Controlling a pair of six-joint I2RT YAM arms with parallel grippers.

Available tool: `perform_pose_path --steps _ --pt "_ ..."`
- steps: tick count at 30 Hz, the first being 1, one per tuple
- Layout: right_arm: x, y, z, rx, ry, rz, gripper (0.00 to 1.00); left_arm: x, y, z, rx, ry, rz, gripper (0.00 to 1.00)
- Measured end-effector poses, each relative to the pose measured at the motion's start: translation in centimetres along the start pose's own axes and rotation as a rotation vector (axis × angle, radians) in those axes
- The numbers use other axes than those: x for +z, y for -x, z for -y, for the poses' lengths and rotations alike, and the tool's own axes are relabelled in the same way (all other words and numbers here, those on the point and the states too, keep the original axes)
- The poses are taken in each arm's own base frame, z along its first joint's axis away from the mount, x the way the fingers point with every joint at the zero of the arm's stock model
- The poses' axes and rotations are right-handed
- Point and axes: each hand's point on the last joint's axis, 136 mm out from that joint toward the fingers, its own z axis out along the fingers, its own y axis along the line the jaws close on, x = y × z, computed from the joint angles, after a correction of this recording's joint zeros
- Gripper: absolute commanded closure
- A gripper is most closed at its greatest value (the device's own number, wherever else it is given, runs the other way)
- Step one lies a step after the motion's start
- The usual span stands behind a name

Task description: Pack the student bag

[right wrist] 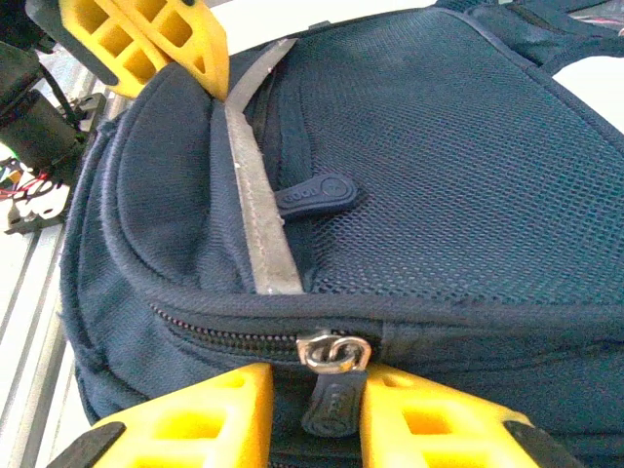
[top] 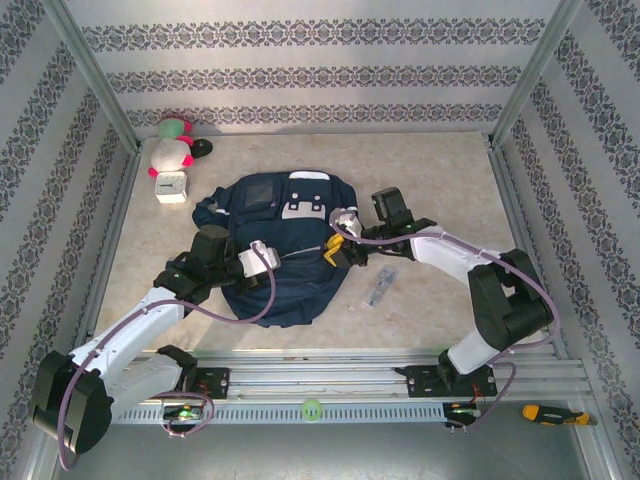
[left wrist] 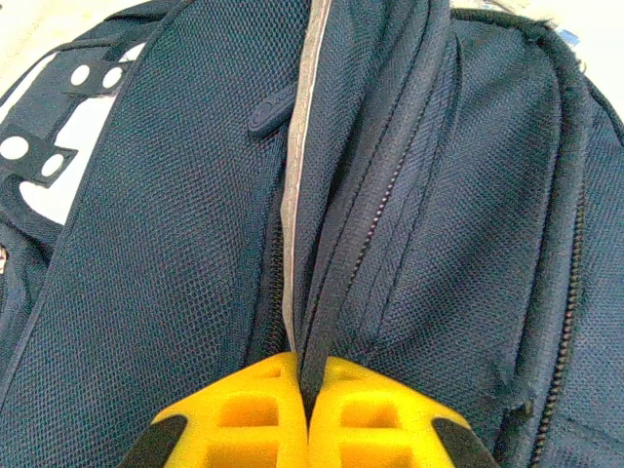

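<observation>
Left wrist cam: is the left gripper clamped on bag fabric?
Yes, the left gripper is shut, pinching a dark fold of the bag.

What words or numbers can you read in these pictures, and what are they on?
No text reads clearly.
Dark-blue rubber zip tab on the navy-blue fabric backpack: raised letters, too blurred.
Second dark-blue zip tab: marks unreadable.
Small white cube: face too small.

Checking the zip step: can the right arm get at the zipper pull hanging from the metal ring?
Likely yes: that zipper pull on the student bag sits between the right claw's parted fingers, nothing in the way.
</observation>
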Motion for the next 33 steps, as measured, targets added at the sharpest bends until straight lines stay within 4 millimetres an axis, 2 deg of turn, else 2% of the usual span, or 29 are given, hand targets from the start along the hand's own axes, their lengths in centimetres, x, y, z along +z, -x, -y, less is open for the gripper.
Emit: perform_pose_path --steps 5,9,10,12,14,21,28,33 --pt "-0.4 0.0 -0.5 0.014 -0.004 0.004 0.84 0.0 0.0 0.0 0.0 0.0 0.001 1.0" --pt "-0.5 0.0 -0.5 0.034 0.0 0.008 0.84 0.0 0.0 0.0 0.001 0.001 0.002 1.0" --pt "-0.5 0.0 -0.5 0.038 0.0 0.008 0.83 0.0 0.0 0.0 0.001 0.001 0.002 1.0" --pt "-0.4 -0.1 -0.5 0.045 0.007 0.009 0.73 0.0 0.0 0.0 0.001 0.001 0.002 1.0" --pt "-0.2 -0.2 -0.5 0.054 0.022 0.013 0.71 0.0 0.1 -0.1 0.002 0.003 0.005 1.0" --pt "0.2 -0.1 -0.1 0.092 0.037 0.013 0.99 0.0 0.1 -0.2 -0.004 0.01 0.001 1.0" --pt "-0.4 -0.2 0.4 0.096 -0.044 0.004 1.0 0.0 0.1 -0.5 0.0 0.027 0.0 1.0" --pt "-0.5 -0.4 1.9 0.116 -0.152 -0.022 1.0 0.0 0.3 -0.9 0.006 0.044 0.008 1.0"
